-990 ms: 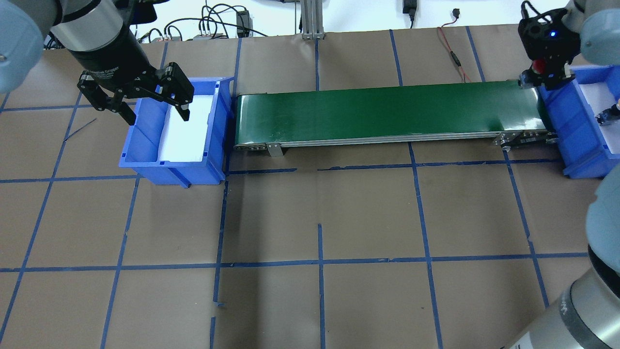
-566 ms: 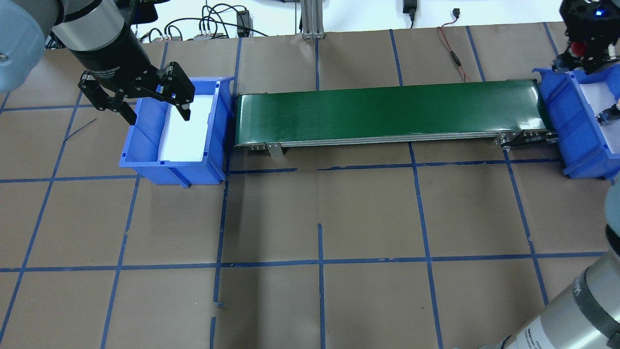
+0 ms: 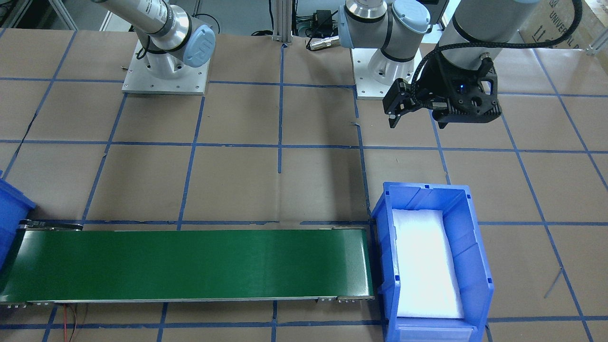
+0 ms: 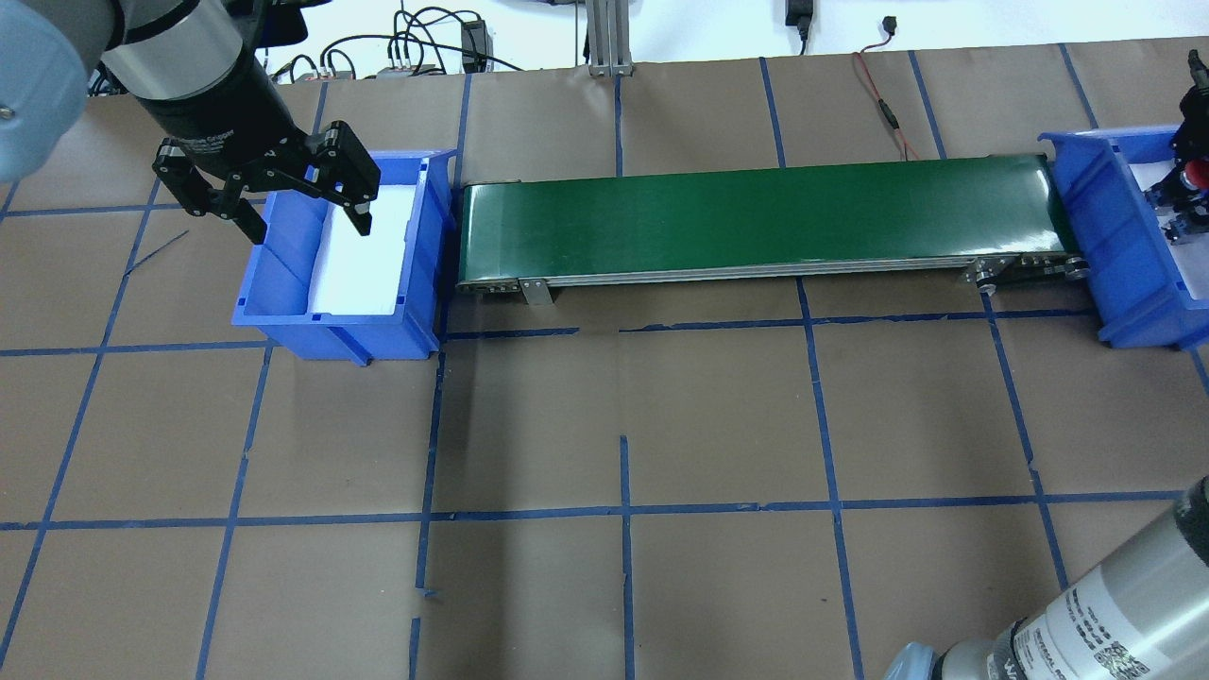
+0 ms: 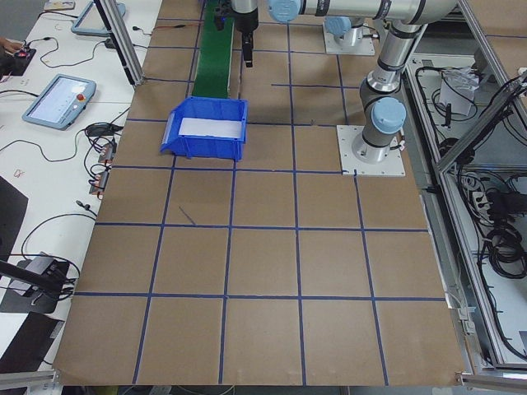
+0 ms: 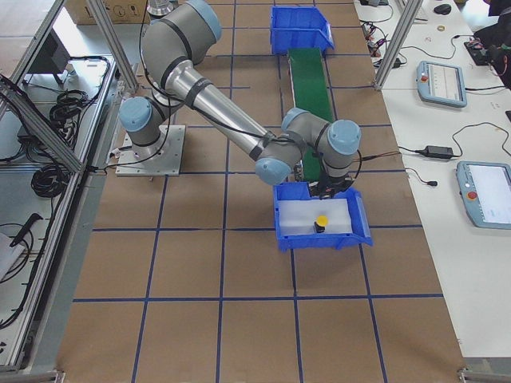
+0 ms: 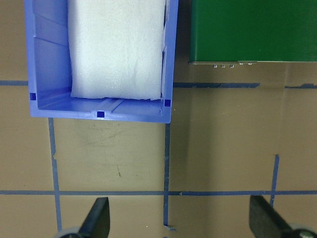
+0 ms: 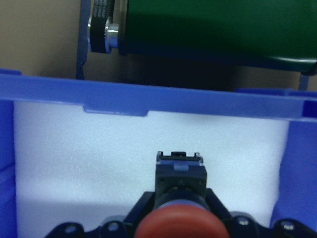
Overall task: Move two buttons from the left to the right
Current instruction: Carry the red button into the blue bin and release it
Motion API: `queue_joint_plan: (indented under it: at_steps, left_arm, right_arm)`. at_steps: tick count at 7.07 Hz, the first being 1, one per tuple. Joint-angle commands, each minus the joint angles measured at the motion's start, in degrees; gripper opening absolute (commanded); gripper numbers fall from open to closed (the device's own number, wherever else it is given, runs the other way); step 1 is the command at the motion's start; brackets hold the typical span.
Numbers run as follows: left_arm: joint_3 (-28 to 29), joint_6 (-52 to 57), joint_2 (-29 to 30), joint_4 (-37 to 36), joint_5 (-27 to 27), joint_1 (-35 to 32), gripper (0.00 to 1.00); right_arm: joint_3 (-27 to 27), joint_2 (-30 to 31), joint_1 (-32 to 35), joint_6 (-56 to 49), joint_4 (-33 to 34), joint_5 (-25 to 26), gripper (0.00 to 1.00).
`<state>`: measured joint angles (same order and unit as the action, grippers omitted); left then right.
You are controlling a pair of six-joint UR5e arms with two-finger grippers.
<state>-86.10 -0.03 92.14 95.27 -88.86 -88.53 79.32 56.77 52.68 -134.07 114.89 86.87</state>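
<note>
The red button (image 8: 178,224) held over the right bin (image 8: 119,96)
The right arm's jaws are clamped on it (cap blurred, nearly cut off in the overhead view); the yellow button (image 6: 320,220) stands on this bin's foam (image 8: 74,148); the left arm's jaws are apart, near the left bin (image 4: 283,326).

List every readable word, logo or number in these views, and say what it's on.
"UNIVER...", cut off: cardboard box.
"UR" logo: blue joint cap.
"...Gripper", the rest too small to read: body of the left claw.
Label with a QR code on the right arm: too blurred to read.
</note>
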Motion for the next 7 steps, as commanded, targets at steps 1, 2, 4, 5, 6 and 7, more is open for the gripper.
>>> queue_joint_plan:
  at_steps: [1,2,4,5,6,7]
  left_arm:
    - [-0.03,0.12,-0.03,0.0,0.0,0.02,1.0]
    - [-0.03,0.29,-0.03,0.0,0.0,0.11,1.0]
    - [-0.03,0.38,-0.03,0.09,-0.18,0.11,1.0]
    - [-0.03,0.47,-0.03,0.0,-0.09,0.29,1.0]
    - [-0.03,0.47,-0.03,0.0,-0.09,0.2,1.0]
    - [-0.03,0.56,-0.03,0.0,-0.09,0.2,1.0]
  right_arm:
    - [2.41,-0.95,-0.29,0.38,1.74,-1.78,0.1]
    - [2.42,-2.0,-0.38,0.3,5.31,-1.35,0.23]
    - [2.68,-2.19,-0.29,0.47,5.26,-0.73,0.37]
    - [2.86,-2.27,-0.38,1.86,5.09,-0.91,0.47]
    - [2.69,-2.27,-0.29,2.05,3.08,-1.08,0.71]
    - [2.34,-1.67,-0.38,2.66,2.11,-0.48,0.72]
